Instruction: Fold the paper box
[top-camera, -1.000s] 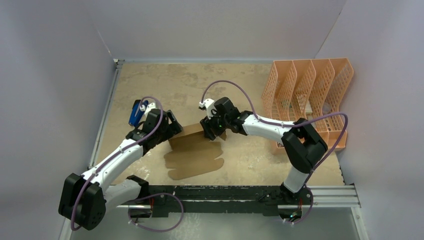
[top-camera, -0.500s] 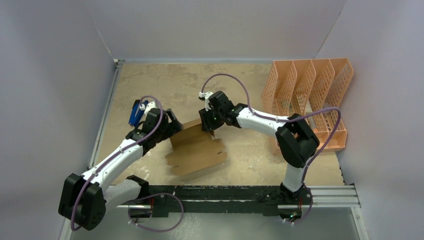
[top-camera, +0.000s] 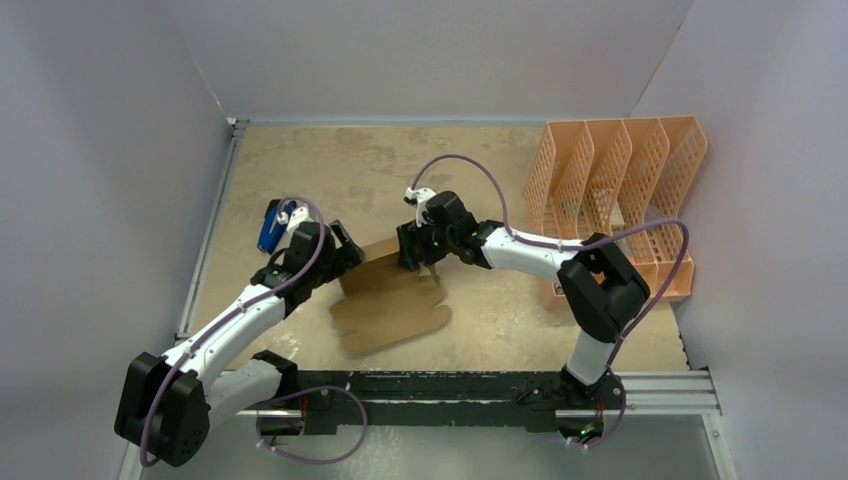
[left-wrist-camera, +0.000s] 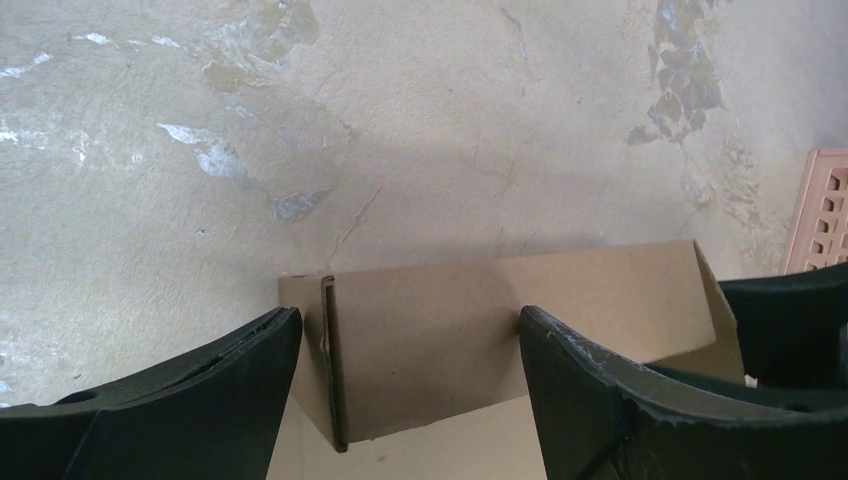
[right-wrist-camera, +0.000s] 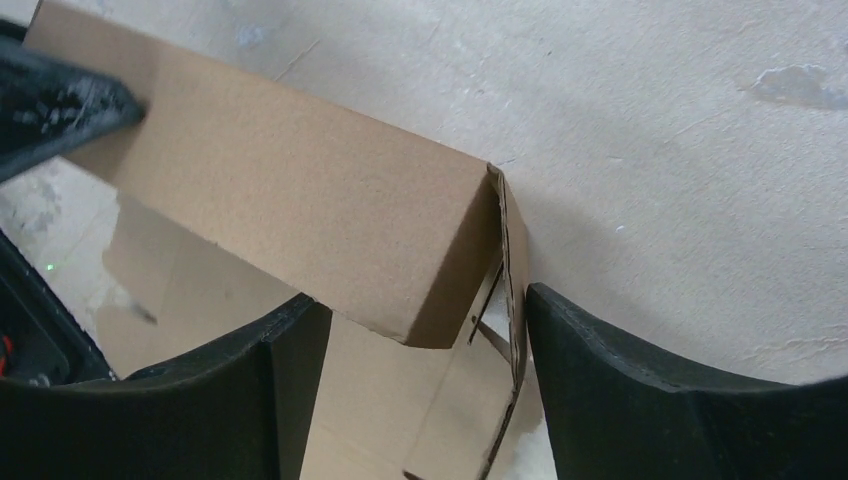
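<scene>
The paper box (top-camera: 392, 305) is brown cardboard in the middle of the table, partly folded: its base lies flat and its far wall (top-camera: 385, 258) stands up. My left gripper (top-camera: 345, 262) is open at the wall's left end. In the left wrist view, the wall (left-wrist-camera: 440, 330) fills the space between the fingers (left-wrist-camera: 210, 390), and the gripper (left-wrist-camera: 408, 318) straddles it. My right gripper (top-camera: 415, 258) is open at the wall's right end. In the right wrist view, the gripper (right-wrist-camera: 422, 300) straddles the folded corner and side flap (right-wrist-camera: 510, 260) of the box (right-wrist-camera: 300, 210).
A peach-orange perforated file organizer (top-camera: 620, 190) stands at the right, by the right arm's elbow. A blue object (top-camera: 270, 226) lies on the table just left of my left wrist. Grey walls close in the table on three sides.
My right gripper rose at the wall's right end, then came back down on it. The box's flat front part shifted slightly. My left wrist barely moved.
</scene>
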